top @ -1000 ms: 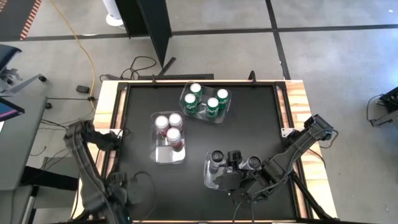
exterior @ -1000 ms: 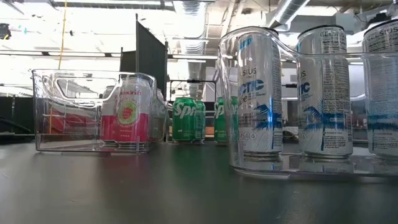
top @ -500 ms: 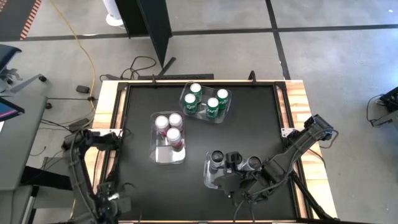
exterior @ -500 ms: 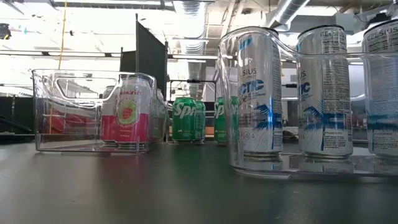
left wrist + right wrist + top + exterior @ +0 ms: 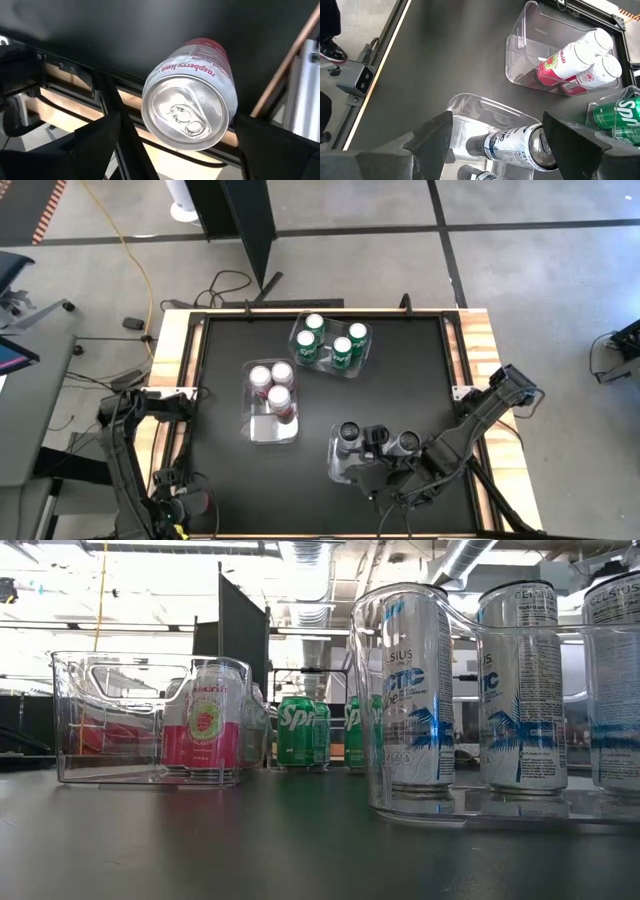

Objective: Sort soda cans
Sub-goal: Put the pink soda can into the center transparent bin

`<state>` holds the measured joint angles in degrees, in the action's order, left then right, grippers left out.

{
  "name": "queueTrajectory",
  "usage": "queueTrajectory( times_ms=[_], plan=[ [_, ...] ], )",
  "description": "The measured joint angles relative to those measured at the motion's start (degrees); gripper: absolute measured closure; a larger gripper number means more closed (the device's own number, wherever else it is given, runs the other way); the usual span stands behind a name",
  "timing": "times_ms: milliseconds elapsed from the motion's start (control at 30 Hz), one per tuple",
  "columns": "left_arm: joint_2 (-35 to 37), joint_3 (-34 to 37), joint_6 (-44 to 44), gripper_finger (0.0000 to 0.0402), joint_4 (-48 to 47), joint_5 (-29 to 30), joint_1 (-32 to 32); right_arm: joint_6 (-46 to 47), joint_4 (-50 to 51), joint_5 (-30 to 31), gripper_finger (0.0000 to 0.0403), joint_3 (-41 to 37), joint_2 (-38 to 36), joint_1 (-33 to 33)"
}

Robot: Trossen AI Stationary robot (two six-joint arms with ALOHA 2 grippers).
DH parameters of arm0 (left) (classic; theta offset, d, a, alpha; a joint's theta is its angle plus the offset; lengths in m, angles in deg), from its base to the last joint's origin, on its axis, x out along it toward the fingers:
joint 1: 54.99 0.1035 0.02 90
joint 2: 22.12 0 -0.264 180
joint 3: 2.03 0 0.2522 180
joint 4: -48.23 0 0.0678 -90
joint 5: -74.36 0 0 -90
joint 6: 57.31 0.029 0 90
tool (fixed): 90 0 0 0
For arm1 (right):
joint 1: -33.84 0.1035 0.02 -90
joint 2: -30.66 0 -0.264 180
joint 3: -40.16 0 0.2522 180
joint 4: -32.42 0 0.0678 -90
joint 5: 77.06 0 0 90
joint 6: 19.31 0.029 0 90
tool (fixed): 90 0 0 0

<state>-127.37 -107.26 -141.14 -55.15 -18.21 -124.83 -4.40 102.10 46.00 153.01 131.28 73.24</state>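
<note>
raspberry can (image 5: 190,95) between left jaws (grip unclear), its base hidden.

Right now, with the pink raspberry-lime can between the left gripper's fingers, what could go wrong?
The pink raspberry-lime can is by the edge of the black table, and the left gripper stands wide around it with a gap on one side; it might roll off. The right gripper hangs open low over the clear plastic bin of grey cans; a careless move could tip one.
</note>
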Motion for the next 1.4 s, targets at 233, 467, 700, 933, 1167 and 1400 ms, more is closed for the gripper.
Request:
queueTrajectory(
  times_ms=[233,467,700,933,1167,1400],
  plan=[
    [-0.05,4.2,-0.13,0.0019,4.94,0.13,-0.11,0.01,-0.77,0.0,0.0077,0.0,0.0,0.36],
    [-0.09,8.44,1.05,0.0019,10.89,1.9,0.0,0.04,-1.3,0.0,0.0077,0.0,0.0,0.36],
    [-0.09,12.35,1.76,0.003,17.42,2.01,0.86,0.04,-1.27,0.0,0.0077,0.0,0.0,0.34],
    [0.26,14.67,4.72,0.0091,21.92,0.8,1.45,0.09,-1.22,-0.02,0.0077,0.0,0.0,0.34],
    [0.07,14.14,10.16,0.01,21.72,-0.18,4.55,0.15,-1.11,0.0,0.0077,0.0,0.0,0.34],
    [-0.34,9.08,22.04,0.01,17.17,4.48,11.6,0.11,-0.85,-0.01,0.0077,0.0,0.0,0.34]
  ],
)
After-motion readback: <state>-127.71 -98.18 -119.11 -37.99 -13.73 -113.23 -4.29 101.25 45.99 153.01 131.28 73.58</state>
